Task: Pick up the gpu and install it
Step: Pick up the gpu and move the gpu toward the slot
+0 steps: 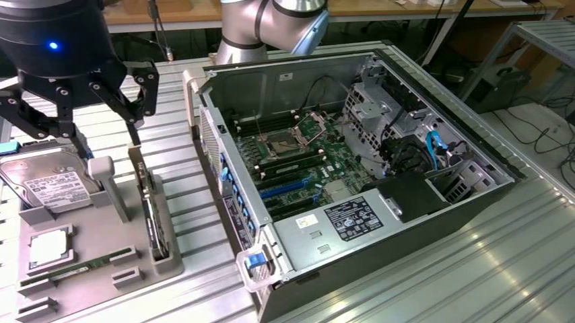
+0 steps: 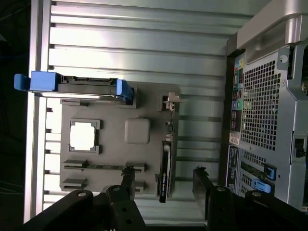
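As the wrist view makes plain, the spread hand (image 2: pixel 163 177) hangs over the upright gpu (image 2: pixel 165 159), untouched.

The exterior view looks down at a slant from high and fairly near onto the ribbed surface (image 1: pixel 503 256), with the open computer case (image 1: pixel 238 91) at the exterior view's right and the grey parts tray (image 1: pixel 104 232) at its left. The wrist view faces straight down past the claw (image 2: pixel 163 171), from above the tray. Both views share the tray and the case's ported side.
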You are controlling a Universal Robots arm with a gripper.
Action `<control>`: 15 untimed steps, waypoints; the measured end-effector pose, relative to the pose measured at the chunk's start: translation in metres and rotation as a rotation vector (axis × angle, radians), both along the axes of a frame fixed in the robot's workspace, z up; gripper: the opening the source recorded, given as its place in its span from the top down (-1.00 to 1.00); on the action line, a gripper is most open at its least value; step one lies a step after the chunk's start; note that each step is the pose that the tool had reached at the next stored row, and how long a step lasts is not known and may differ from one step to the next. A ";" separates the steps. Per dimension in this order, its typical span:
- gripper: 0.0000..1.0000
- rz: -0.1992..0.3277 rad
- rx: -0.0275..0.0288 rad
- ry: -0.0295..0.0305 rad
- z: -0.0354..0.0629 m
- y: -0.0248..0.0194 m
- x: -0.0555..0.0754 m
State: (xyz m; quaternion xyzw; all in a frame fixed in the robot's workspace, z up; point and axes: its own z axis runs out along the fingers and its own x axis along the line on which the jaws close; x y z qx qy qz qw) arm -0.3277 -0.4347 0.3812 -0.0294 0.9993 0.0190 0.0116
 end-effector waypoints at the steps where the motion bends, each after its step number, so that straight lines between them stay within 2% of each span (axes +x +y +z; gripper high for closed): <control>1: -0.20 0.000 -0.0001 0.0001 -0.0011 -0.0006 0.000; 3: -0.22 0.000 0.0000 -0.0008 -0.0056 -0.0012 0.000; 4: -0.35 0.000 0.0000 -0.0012 -0.0079 -0.0012 0.000; 8: -0.35 -0.005 -0.0001 -0.0019 -0.0145 -0.0028 0.000; 15: -0.35 -0.017 0.0000 -0.0024 -0.0280 -0.0111 0.000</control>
